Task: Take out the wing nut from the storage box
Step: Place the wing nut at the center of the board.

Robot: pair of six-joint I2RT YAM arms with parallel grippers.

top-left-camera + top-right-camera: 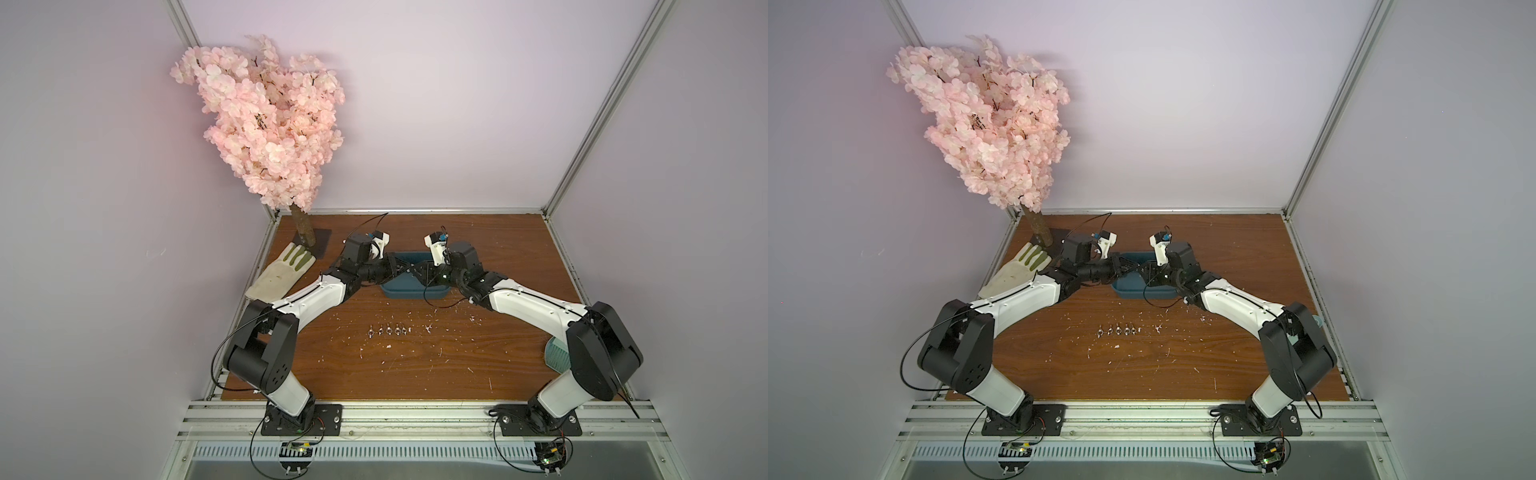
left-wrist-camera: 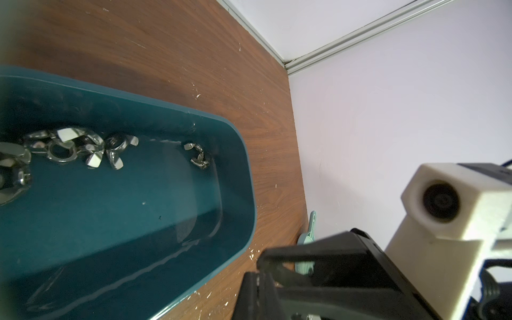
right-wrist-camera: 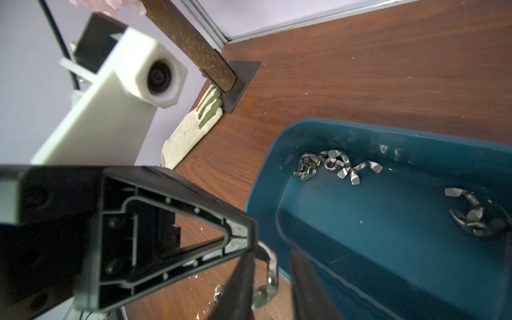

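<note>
Handover at the box: the left pincer (image 3: 250,240), clenched, appears to pinch a small silver metal wing nut (image 3: 273,274) by one wing, held off the surface at the edge of the shallow dark teal plastic storage box (image 1: 411,291). The box sits toward the back of the scratched brown wooden tabletop (image 1: 415,374). The right pincer (image 3: 273,259) stands released, its fingers parted on either side of the nut. Loose wing nuts (image 3: 336,166) lie inside the box, and a row of wing nuts (image 1: 388,331) lines the tabletop in front.

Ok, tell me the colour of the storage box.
Dark teal, inside and out; the storage box shows best in the left wrist view.
</note>
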